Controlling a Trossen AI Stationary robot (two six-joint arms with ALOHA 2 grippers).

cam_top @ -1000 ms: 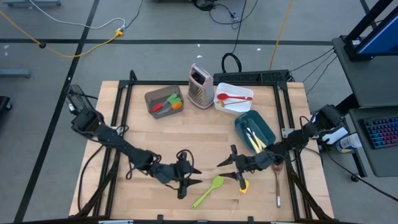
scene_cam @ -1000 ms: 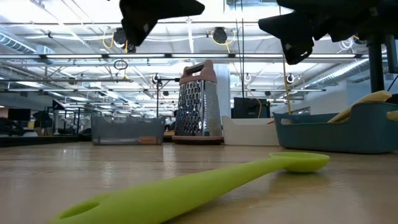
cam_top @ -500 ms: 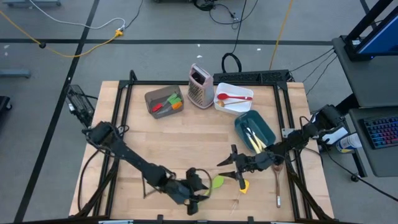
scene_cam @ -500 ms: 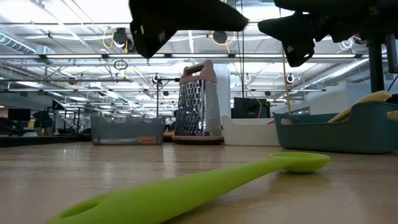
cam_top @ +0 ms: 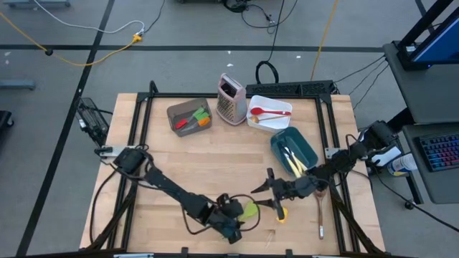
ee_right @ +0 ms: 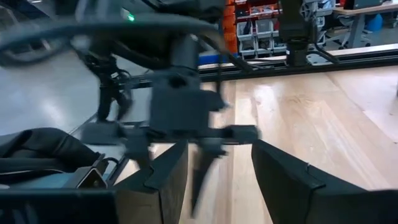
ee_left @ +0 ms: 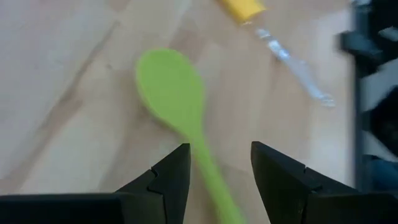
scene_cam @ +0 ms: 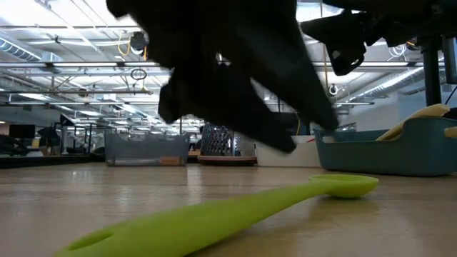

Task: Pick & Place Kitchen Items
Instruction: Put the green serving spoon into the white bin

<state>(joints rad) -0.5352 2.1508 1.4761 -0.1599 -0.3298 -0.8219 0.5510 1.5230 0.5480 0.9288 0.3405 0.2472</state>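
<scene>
So my left gripper (ee_left: 214, 171) has swung over from the middle of the near edge and is now right on top of the green spoon (cam_top: 247, 211), which lies flat on the table by that near edge, a bit right of centre. A second ago I was well to the side of it; now my fingers are spread with the handle running between them, not touching yet as far as I can tell. I'd say that means the grab is next: drop a little, close, lift.

Just past the spoon bowl there's a yellow-handled utensil (ee_left: 239, 7) on the wood, and my right gripper (cam_top: 267, 188) hangs over that spot, fingers apart, holding nothing, same as before.

Further back, the teal tub (cam_top: 305, 145) near the right edge already has a couple of cream-handled pieces in it, the white tray (cam_top: 259, 106) holds a red spoon (cam_top: 267, 112), and the grey bin (cam_top: 172, 113) and the grater (cam_top: 230, 99) sit along the far edge.

No brand or writing I can read anywhere.
</scene>
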